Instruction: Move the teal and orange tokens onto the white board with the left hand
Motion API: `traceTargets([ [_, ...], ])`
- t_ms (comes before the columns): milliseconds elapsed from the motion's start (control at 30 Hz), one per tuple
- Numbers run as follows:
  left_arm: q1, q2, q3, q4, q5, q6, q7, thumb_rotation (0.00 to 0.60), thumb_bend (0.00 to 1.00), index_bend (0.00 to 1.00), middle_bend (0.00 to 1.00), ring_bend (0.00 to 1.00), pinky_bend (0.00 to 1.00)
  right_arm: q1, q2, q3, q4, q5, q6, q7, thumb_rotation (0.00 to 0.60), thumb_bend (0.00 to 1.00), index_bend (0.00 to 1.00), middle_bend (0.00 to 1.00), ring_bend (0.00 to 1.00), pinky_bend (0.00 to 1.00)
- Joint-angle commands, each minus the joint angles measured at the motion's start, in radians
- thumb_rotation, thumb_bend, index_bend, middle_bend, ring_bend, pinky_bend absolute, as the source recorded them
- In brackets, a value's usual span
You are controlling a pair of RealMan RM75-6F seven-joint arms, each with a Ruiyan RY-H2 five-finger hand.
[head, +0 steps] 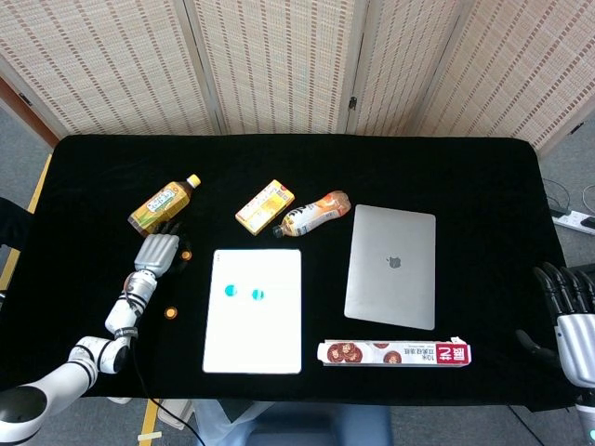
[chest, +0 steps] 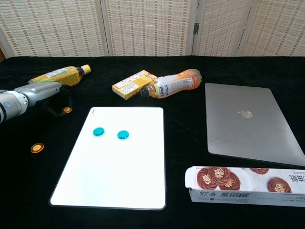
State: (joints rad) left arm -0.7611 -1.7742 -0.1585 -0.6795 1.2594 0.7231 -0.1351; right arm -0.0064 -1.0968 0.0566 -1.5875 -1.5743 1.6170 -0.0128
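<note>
Two teal tokens lie on the white board, toward its far half; the chest view shows the teal tokens on the board too. One orange token lies on the black cloth just left of the board's far corner. My left hand is right beside it, dark fingers bent down toward the cloth, holding nothing. A second orange token lies nearer me. My right hand stays at the table's right edge, fingers apart and empty.
A green tea bottle lies just beyond my left hand. A yellow box and an orange bottle lie behind the board. A closed laptop sits to the right, and a long biscuit box near the front edge.
</note>
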Motion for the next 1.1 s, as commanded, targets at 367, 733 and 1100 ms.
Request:
traceTargets([
  [367, 0.016, 0.041, 0.014, -0.048, 0.046, 0.045, -0.046, 0.600, 0.47, 0.51, 0.16, 0.05, 0.00, 0.001, 0.002, 0.003, -0.005, -0.004, 0.003, -0.005, 0.590, 0.21, 0.00, 0.08, 0.04, 0.00],
  [733, 0.083, 0.212, 0.098, -0.374, 0.171, 0.197, -0.007, 0.600, 0.47, 0.51, 0.16, 0.04, 0.00, 0.007, -0.002, 0.001, -0.002, -0.014, -0.001, 0.000, 0.589, 0.21, 0.00, 0.08, 0.04, 0.00],
  [1100, 0.112, 0.260, 0.165, -0.590, 0.247, 0.249, 0.075, 0.600, 0.47, 0.51, 0.16, 0.04, 0.00, 0.002, -0.008, -0.003, 0.012, -0.022, 0.008, 0.014, 0.589, 0.21, 0.00, 0.08, 0.04, 0.00],
])
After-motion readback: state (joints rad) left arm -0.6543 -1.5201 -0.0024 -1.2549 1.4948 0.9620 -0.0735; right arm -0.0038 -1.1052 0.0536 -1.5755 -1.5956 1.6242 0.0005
